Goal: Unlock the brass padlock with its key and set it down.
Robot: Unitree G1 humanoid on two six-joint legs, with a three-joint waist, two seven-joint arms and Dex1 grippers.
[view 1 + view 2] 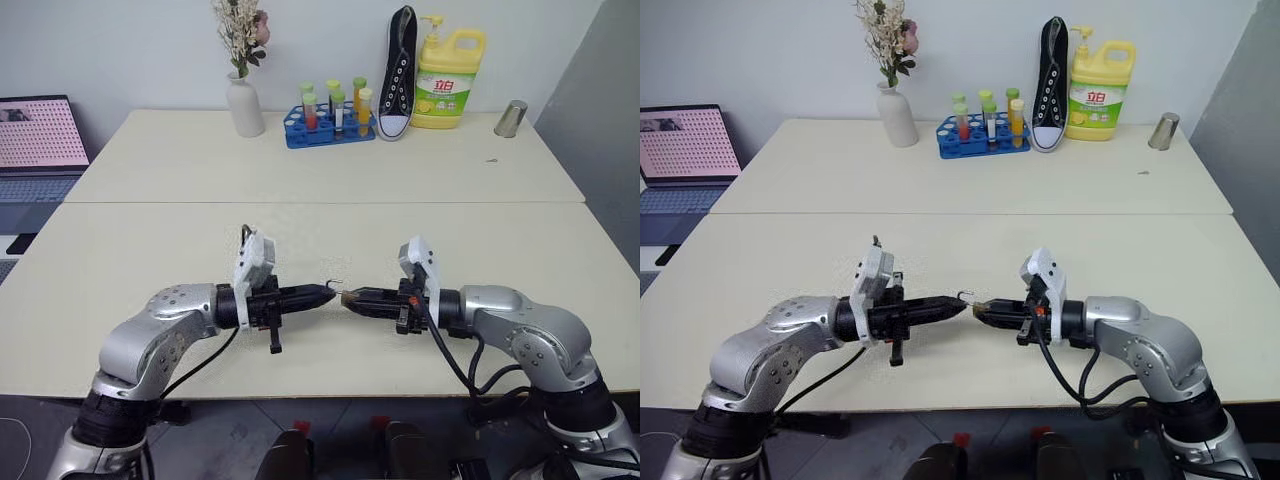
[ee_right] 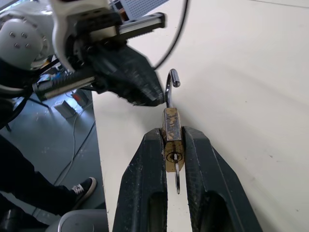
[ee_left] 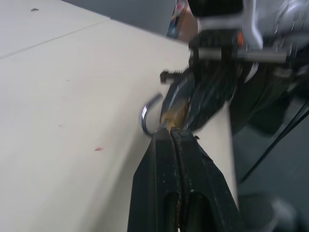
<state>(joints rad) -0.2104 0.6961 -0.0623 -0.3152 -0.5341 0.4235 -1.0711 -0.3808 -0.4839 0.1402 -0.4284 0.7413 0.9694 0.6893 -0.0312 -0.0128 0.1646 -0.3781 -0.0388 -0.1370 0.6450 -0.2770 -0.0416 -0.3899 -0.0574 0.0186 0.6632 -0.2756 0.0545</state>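
Note:
My right gripper (image 2: 173, 137) is shut on the brass padlock (image 2: 172, 126), pinching its body between both fingers above the near table (image 1: 150, 250). The thin silver shackle (image 2: 169, 89) stands swung open as a hook, with its free end in the air. The key (image 2: 177, 180) sits in the keyhole on the padlock's underside. My left gripper (image 1: 322, 294) is shut with nothing seen between its fingers. It points at the right gripper, tips right beside the shackle (image 3: 147, 116). Both grippers meet tip to tip over the table's middle.
On the far table stand a white vase of flowers (image 1: 245, 105), a blue tube rack (image 1: 330, 125), a black shoe (image 1: 398, 75), a yellow detergent bottle (image 1: 448, 80) and a metal cup (image 1: 511, 118). A laptop (image 1: 40, 140) sits at the far left.

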